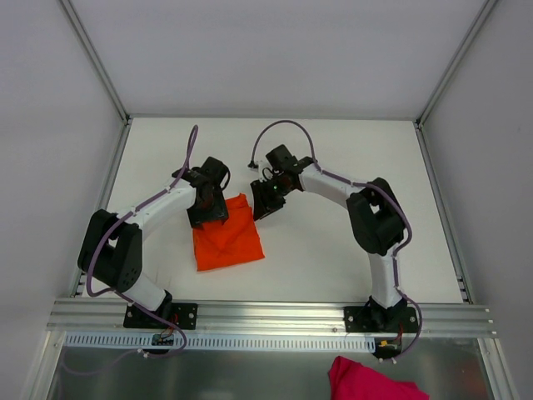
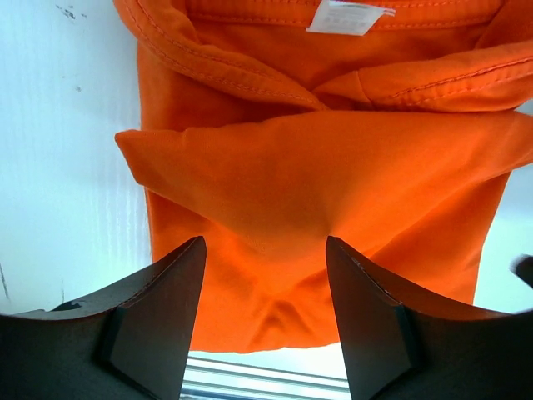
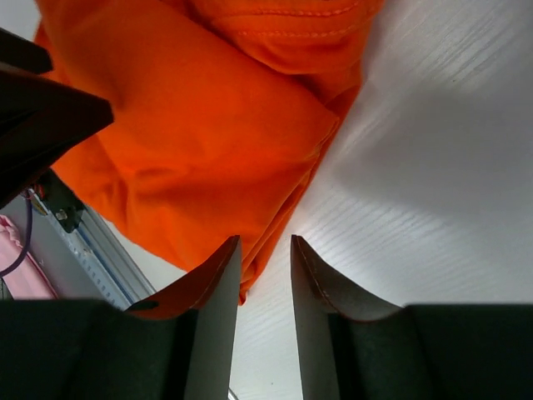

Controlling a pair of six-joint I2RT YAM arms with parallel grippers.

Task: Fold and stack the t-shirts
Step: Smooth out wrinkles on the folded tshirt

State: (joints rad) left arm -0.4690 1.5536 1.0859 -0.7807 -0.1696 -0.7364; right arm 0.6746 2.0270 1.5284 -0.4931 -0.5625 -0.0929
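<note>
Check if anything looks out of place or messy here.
The folded orange t-shirt lies askew, turned against the edges of the table, and its upper layers are bunched rather than flat. A pink cloth sits off the table, beyond the rail at the near edge, on the right.

Left arm [image 1: 125, 242] and right arm [image 1: 379, 221] rise from side-by-side bases, their elbows bowed outward and their forearms converging toward the centre. The left wrist is pitched downward. The left gripper [image 1: 208, 218] points down with its jaws well apart, and both dark fingers [image 2: 158, 308] show in its wrist view. The right gripper [image 1: 261, 208] tilts down and to the left, just beside the left gripper but not touching it. Its fingers [image 3: 212, 325] are parted by a narrow gap.
</note>
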